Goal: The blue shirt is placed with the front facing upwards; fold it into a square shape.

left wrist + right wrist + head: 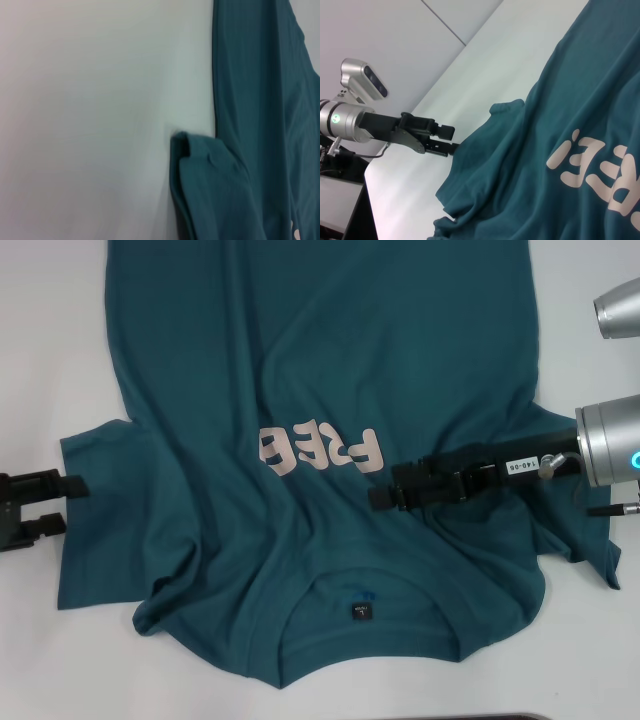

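Left hand (68,502) at frame's left edge, fingers parted about the blue shirt (330,390)'s sleeve; right hand (385,495) mid-right over chest, grip open. Shirt's long axis top-to-bottom.

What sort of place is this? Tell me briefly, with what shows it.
Probably a lab or test bench for robot cloth folding, not a home. A bare white table holds only the blue shirt, with the left gripper at its sleeve, the right gripper over its chest, and plain grey wall panels behind.
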Controlling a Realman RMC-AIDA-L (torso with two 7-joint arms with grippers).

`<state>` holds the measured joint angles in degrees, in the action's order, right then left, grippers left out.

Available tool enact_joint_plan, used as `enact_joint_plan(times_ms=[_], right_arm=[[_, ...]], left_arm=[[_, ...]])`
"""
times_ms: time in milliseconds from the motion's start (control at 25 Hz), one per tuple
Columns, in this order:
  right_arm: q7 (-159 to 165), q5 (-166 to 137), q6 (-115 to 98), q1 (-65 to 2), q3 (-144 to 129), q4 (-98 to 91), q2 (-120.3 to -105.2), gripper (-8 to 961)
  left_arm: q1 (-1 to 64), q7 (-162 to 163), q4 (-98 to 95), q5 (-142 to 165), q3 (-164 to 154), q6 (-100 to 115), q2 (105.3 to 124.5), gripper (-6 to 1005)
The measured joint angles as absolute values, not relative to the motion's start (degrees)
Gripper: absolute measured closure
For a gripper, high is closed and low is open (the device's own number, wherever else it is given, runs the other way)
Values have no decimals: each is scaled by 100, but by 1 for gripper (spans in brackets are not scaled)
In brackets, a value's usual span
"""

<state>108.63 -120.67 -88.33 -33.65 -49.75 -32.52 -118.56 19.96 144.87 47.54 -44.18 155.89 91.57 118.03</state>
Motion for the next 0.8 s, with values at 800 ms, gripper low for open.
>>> enact_joint_plan(times_ms=[800], right_arm=[[10857,-12067,-8833,-3350,-4926,-3252,-11857,65]], left_arm=[[2153,14272,4683,-4458,15286,9148,11879,323]])
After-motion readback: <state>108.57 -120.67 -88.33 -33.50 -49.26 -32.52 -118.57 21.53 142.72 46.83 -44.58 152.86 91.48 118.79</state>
